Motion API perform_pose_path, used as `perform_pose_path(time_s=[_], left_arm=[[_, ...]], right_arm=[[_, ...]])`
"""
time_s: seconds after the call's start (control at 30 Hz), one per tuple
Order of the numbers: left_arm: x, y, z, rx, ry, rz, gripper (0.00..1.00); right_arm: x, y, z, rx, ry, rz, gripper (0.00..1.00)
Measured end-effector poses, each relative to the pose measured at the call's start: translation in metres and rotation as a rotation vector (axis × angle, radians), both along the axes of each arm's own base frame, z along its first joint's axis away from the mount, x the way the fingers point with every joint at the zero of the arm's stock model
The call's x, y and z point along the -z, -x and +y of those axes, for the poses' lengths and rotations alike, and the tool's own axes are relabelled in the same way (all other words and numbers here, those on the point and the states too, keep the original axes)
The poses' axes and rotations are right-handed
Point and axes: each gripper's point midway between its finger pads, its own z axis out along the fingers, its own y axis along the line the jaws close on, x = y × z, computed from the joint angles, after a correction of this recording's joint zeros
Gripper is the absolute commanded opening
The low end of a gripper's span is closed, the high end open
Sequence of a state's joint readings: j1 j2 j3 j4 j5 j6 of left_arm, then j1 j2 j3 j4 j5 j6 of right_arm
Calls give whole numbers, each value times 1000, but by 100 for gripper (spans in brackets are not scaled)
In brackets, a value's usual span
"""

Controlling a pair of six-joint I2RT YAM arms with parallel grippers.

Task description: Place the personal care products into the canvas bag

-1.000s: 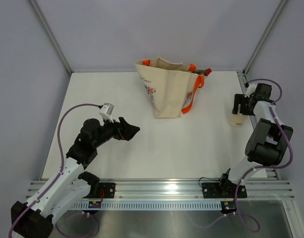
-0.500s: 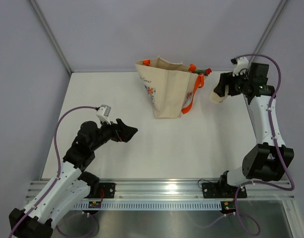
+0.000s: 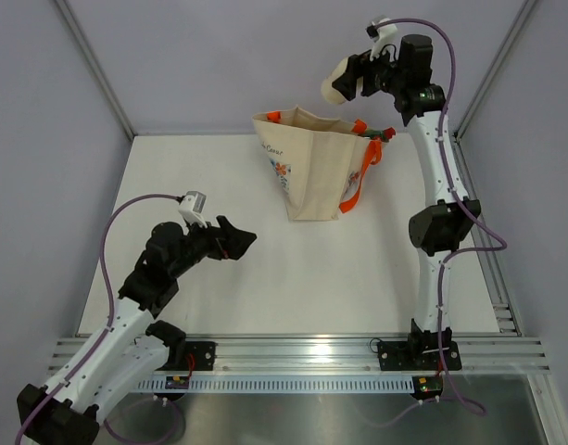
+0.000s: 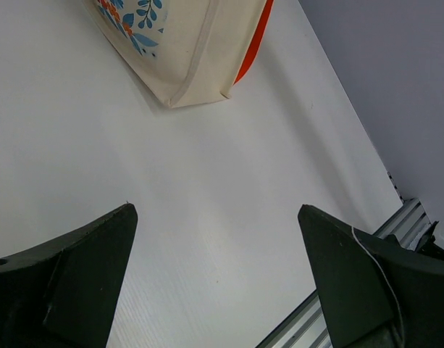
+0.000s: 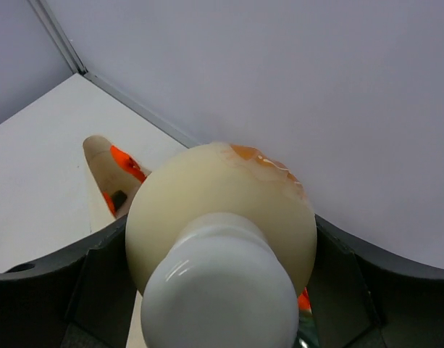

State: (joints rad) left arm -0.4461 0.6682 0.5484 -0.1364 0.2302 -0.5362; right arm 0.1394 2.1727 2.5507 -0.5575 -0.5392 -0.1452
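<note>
**Beige jar swung up from the right edge to a spot above the tote**

We see the right pincer (image 3: 351, 78) clamped on the small beige jar (image 3: 339, 80), its fingers pressed to the jar's rounded sides. It is high above the canvas bag (image 3: 311, 181), which stands upright at the middle of the worktop's (image 3: 265, 278) far edge. A second ago this arm was folded low by the right edge, with the jar down at worktop level. Half a second ago it was partway up, beside the bag's orange handles (image 3: 356, 185). Now the arm is stretched nearly straight. The wrist camera looks past the jar to the bag's open mouth, below and a little to one side. The bag itself has not shifted.

The left pincer (image 3: 239, 238) hangs over the near-left part of the worktop, jaws wide apart and nothing between them, barely moved. What looks like the green red-capped bottle (image 3: 380, 135) pokes up at the right end of the bag's mouth.

We judge the carry done and the drop next. The jar wants centring over the opening first, or it could strike the rim and fall outside.
</note>
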Motion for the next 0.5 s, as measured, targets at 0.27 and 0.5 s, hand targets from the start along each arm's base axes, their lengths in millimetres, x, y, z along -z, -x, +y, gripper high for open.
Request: perform_pose_path(time_s=[0.27,0.5], left_arm=[[7,-8,-2,-1,-31,28,99],[9,-11,-6,14,-32,29,99]], right_arm=[[116,-11,15,-17,9,229,0],[120,26,10,-3,27,214,0]])
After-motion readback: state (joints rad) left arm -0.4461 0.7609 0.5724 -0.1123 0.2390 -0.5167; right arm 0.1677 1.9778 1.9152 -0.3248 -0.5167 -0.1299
